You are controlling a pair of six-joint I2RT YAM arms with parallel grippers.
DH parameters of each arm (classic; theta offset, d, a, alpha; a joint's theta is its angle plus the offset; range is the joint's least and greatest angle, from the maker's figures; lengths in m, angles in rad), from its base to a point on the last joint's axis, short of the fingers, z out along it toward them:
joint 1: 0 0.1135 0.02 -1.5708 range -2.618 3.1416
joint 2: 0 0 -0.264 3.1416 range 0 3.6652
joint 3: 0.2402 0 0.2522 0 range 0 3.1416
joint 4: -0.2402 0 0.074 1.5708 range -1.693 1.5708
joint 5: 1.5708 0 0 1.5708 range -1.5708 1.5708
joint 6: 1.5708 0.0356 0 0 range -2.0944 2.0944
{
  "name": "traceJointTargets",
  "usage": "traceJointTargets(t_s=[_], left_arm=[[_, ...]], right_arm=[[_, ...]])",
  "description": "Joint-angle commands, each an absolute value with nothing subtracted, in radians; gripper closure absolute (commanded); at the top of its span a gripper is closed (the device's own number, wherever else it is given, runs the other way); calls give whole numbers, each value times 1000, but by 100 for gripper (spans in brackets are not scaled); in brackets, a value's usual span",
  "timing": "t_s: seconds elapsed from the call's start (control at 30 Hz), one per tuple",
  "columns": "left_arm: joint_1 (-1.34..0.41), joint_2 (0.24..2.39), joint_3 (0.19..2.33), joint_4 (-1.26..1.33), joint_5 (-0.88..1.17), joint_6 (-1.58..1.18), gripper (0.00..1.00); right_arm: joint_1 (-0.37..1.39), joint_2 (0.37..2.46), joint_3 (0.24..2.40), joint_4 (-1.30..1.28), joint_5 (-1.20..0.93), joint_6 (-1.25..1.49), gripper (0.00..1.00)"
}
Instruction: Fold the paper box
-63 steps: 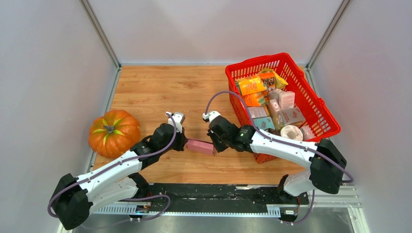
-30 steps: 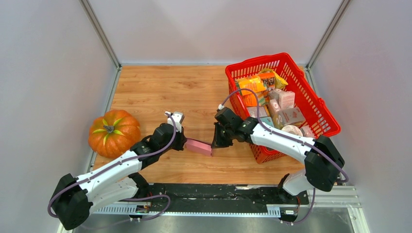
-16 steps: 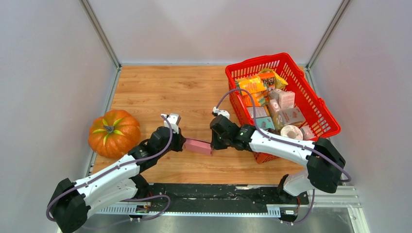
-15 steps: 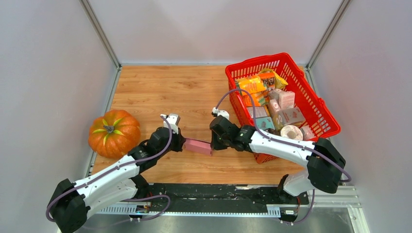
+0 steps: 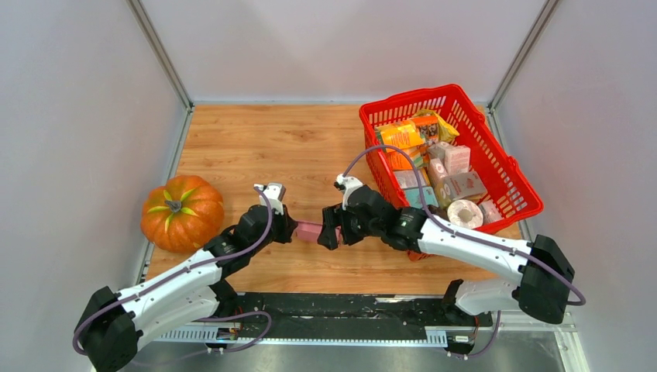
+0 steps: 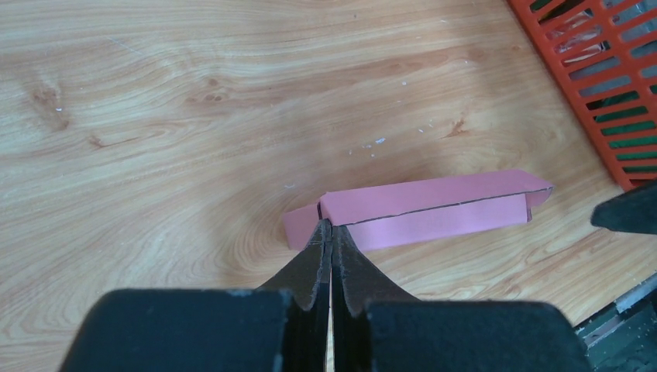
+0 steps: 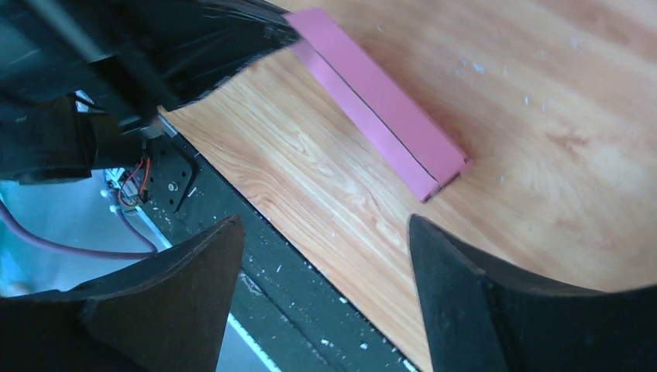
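Note:
The paper box (image 5: 311,230) is a long, flat pink carton held above the wooden table between my two arms. In the left wrist view the paper box (image 6: 434,209) runs left to right, and my left gripper (image 6: 331,232) is shut on its left end. Seen from above, the left gripper (image 5: 293,229) meets that same end. My right gripper (image 5: 329,229) hovers over the box's right end with its jaws wide apart and nothing between them. In the right wrist view the paper box (image 7: 380,101) lies ahead of the right gripper (image 7: 325,225), untouched by its fingers.
A red basket (image 5: 496,155) full of groceries stands at the right, close behind the right arm; its wall (image 6: 612,101) shows in the left wrist view. An orange pumpkin (image 5: 182,211) sits at the table's left edge. The black base rail (image 7: 310,310) runs along the table's front edge.
My right gripper was shut at the box's right end; it has opened wide and shifted left over that end. The left gripper keeps its grip and has barely moved.

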State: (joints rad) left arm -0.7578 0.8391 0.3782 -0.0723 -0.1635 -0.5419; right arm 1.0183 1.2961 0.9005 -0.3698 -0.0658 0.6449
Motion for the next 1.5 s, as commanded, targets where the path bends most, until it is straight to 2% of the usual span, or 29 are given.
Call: traceJointTargets(t_s=[0.0, 0.13, 0.17, 0.23, 0.4, 0.67, 0.93, 1.17, 1.3, 1.47], left_arm=[[-767, 867, 357, -158, -127, -557, 100], [-767, 877, 357, -153, -127, -557, 100], [-767, 877, 357, -153, -129, -558, 100], [-767, 877, 354, -146, -126, -563, 100], [-767, 880, 345, -133, -121, -565, 100], [-767, 870, 341, -132, -123, -565, 100], [-767, 873, 344, -135, -118, -563, 100], [-767, 870, 348, -141, -117, -561, 100], [-767, 862, 345, -144, -117, -563, 100], [-767, 853, 347, -147, -117, -566, 100]], right_arm=[[1084, 1267, 923, -255, 9, 288, 19], [1175, 1337, 914, -200, 199, 7, 23], [1230, 1350, 901, -169, 316, -61, 24], [1264, 1371, 858, -82, 377, -200, 27], [1315, 1446, 822, 41, 500, -356, 24], [1384, 1543, 773, 212, 728, -503, 28], [1388, 1512, 785, 206, 719, -512, 20], [1344, 1532, 787, 203, 635, -503, 17], [1316, 1545, 773, 210, 592, -486, 20], [1316, 1566, 747, 244, 592, -463, 32]])
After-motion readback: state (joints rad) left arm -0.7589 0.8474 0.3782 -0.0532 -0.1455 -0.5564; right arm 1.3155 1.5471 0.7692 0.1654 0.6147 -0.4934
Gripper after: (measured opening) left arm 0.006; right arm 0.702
